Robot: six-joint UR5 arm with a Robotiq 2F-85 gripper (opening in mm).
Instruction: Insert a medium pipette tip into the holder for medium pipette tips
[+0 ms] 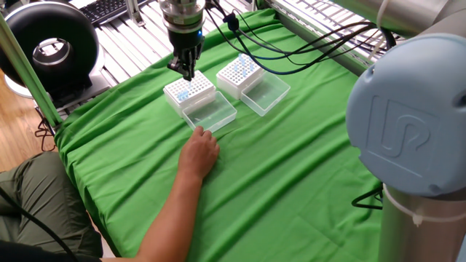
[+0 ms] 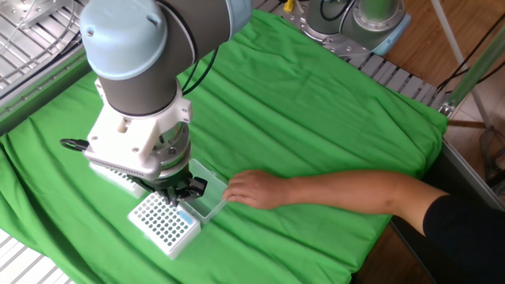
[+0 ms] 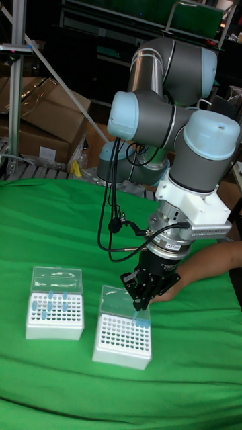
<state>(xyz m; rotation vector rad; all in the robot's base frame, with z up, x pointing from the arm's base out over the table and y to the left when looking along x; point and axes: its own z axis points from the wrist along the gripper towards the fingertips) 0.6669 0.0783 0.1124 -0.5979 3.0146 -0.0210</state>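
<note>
The holder for medium pipette tips (image 1: 195, 88) (image 2: 162, 225) (image 3: 121, 337) is a white block rack with a grid of holes. Its clear lid (image 1: 211, 114) lies open on the green cloth. A few blue tips stand in the corner by the lid. My gripper (image 1: 188, 75) (image 2: 180, 203) (image 3: 141, 312) points straight down over that corner. Its fingers are close together, and a blue medium pipette tip (image 3: 142, 322) shows just under them at the rack's top. How deep the tip sits in a hole is hidden.
A second alike rack (image 1: 239, 71) (image 3: 55, 314) with scattered blue tips and an open lid stands beside the first. A person's hand (image 1: 198, 153) (image 2: 252, 189) rests on the cloth against the open lid. The arm's cables (image 3: 111, 215) hang over the cloth.
</note>
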